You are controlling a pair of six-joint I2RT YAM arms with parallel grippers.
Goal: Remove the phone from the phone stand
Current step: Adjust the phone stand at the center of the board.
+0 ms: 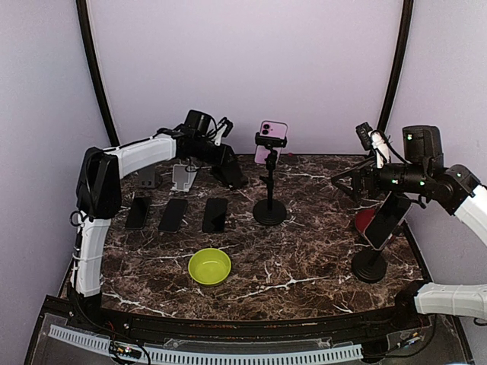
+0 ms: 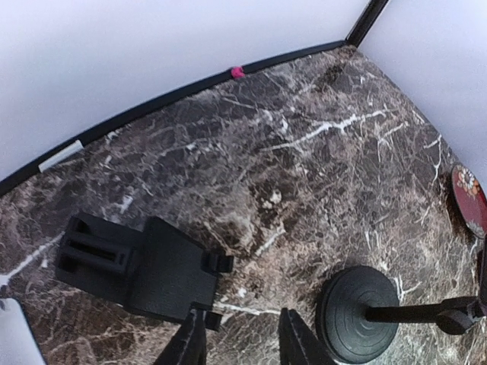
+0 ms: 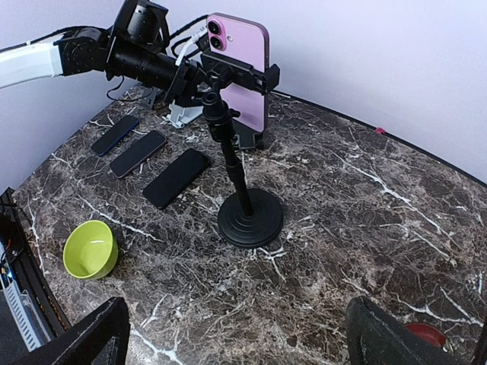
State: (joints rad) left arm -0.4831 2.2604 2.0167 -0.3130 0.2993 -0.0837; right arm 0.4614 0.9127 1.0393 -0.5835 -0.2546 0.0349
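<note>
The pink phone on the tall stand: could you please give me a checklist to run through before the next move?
1. The pink phone sits in the clamp: ok.
2. The stand base lies flat on the table: ok.
3. The right gripper is open: ok, jaws wide.
4. The right gripper is at the phone: not ok, well short of it.
5. The left gripper is empty and apart from the stand base: ok.
6. How tightly the clamp holds: cannot tell.
</note>
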